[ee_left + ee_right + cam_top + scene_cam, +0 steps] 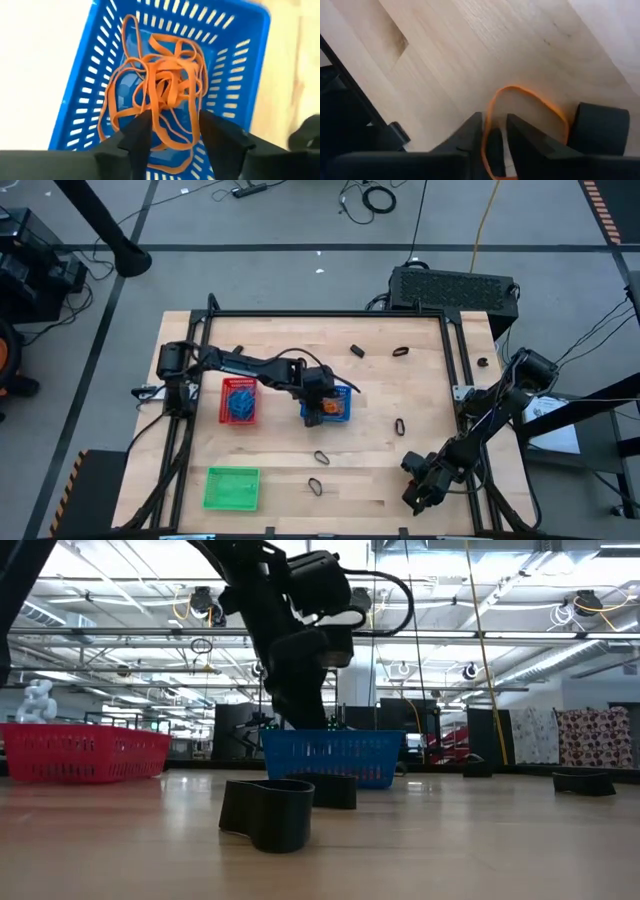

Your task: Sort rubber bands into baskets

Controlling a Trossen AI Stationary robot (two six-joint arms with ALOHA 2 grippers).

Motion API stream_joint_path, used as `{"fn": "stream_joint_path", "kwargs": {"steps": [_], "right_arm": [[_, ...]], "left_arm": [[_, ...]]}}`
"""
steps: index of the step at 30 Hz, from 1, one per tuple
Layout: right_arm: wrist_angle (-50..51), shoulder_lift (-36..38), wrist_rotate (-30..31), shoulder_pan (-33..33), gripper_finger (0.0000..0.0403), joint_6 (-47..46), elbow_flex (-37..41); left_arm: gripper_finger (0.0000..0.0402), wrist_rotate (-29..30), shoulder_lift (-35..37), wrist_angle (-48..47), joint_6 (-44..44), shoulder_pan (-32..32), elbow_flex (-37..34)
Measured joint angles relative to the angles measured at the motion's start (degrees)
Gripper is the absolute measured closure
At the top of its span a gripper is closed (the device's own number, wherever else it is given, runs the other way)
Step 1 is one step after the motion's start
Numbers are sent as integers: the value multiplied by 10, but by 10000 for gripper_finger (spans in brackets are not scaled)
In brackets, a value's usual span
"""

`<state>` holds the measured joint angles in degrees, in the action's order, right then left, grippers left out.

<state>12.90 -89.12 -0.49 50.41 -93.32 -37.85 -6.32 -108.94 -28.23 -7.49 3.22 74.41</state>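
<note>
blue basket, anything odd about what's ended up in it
Yes: the blue basket holds a tangle of orange rubber bands, while the blue bands sit in the red basket, so colours don't match. The left claw hangs open over the orange pile.
</note>
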Motion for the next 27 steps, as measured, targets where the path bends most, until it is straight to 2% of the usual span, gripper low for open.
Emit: {"fn": "stream_joint_path", "kwargs": {"steps": [3,5,9,14,20,23,27], "right_arm": [[0,0,0,0,371,13,1],[-6,-1,2,0,393,23,1],[-16,5,1,-7,396,34,2],[-25,39,26,-32,399,96,-7],[-21,69,41,-76,401,195,-18],[-21,73,39,-95,402,262,-17],[-32,83,35,-126,402,354,-17]], "left_arm": [[224,0,17,2,-13,0,0],[222,0,30,2,-13,0,0],[221,0,59,12,-12,-2,0],[221,-8,68,59,-12,-16,0],[221,-98,64,230,9,-53,0],[221,-103,60,310,38,-74,1],[221,-103,46,366,87,-101,0]]}}
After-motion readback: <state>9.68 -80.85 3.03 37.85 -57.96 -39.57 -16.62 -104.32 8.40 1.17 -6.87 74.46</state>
